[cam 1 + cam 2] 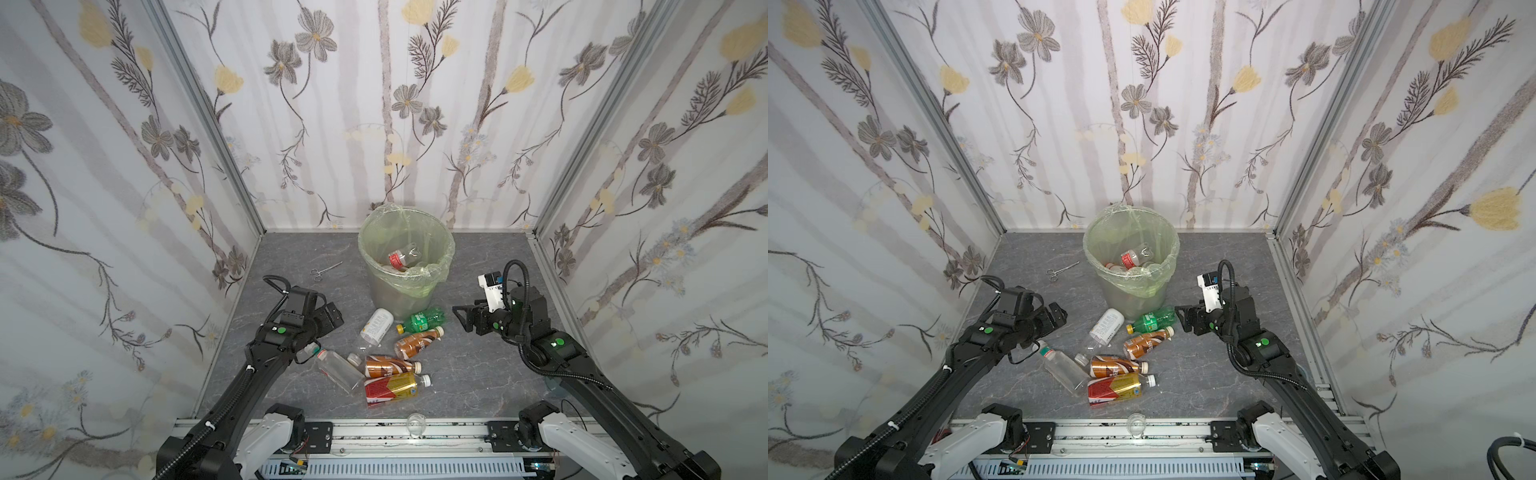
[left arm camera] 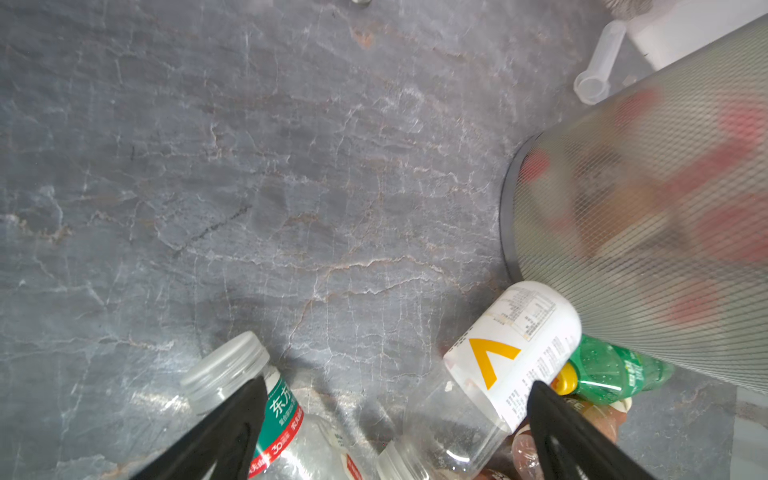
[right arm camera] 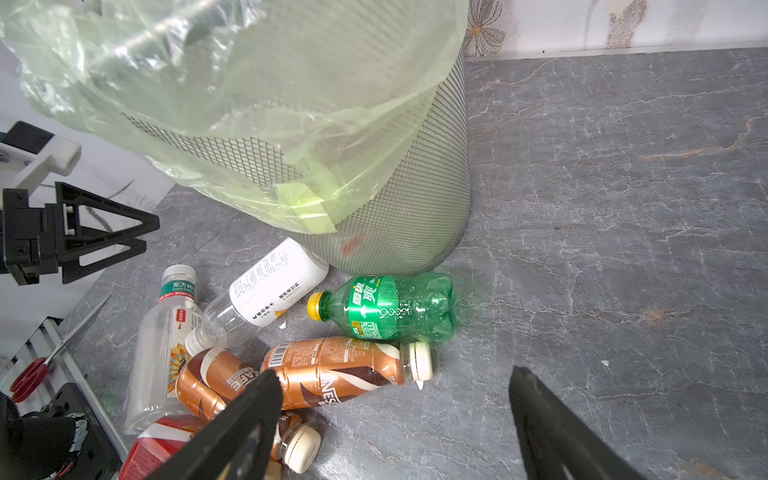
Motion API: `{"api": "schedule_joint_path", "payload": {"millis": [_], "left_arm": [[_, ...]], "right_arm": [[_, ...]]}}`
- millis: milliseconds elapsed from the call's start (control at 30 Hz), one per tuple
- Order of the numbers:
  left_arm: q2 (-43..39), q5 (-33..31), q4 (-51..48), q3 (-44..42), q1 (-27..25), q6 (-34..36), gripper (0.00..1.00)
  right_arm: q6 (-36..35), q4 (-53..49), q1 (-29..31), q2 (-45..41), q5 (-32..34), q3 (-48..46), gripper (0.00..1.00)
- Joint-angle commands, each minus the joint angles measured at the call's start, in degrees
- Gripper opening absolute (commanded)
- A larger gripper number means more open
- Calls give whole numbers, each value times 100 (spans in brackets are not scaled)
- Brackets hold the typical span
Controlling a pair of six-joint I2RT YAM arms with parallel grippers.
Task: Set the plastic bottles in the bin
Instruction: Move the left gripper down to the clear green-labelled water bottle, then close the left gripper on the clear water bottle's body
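Grey marbled tabletop [image 1: 478,386], floral walls. Bin [image 1: 390,291] stands at the back with some bottles inside. Six plastic bottles [image 1: 390,366] lie in a touching cluster just in front of it.

Left gripper [image 2: 397,382] gapes wide and empty above two clear ones; which it targets is unclear. Right gripper [image 3: 395,372] is also spread, holding nothing.

Risk: closing jaws nudge a round neighbour and the pile rolls.

Green bottle [image 1: 424,321] lies flat, long axis across the table, yellow cap toward the left arm.

We're watching metal forceps [image 1: 326,270] lying flat on the grey stone-patterned tabletop [image 1: 478,374] toward its back left, while a small clear glass cup [image 1: 415,424] is sitting upright at the front edge.
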Motion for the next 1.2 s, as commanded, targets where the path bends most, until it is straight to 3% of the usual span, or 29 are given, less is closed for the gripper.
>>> {"api": "schedule_joint_path", "payload": {"millis": [0, 133, 300, 400, 467, 833, 1167], "left_arm": [[239, 332, -432, 25, -284, -605, 100], [107, 279, -858, 142, -403, -966, 100], [-23, -416, -1937, 573, -412, -868, 99], [-66, 14, -2140, 359, -424, -1223, 99], [-198, 332, -2134, 74, -481, -1535, 99], [-703, 539, -1953, -823, -938, -2636, 94], [-356, 533, -1091, -1299, -1053, -2700, 91]], "right_arm": [[-87, 323, 8, 50, -77, 2, 86], [-106, 287, 2, 70, -95, 18, 86], [-115, 330, 10, 145, -145, 37, 86], [-123, 314, 7, 201, -156, 55, 87], [-124, 300, 2, 216, -156, 46, 86], [-132, 306, -10, 306, -137, 72, 87], [-132, 261, -15, 185, -145, 25, 87]]}}
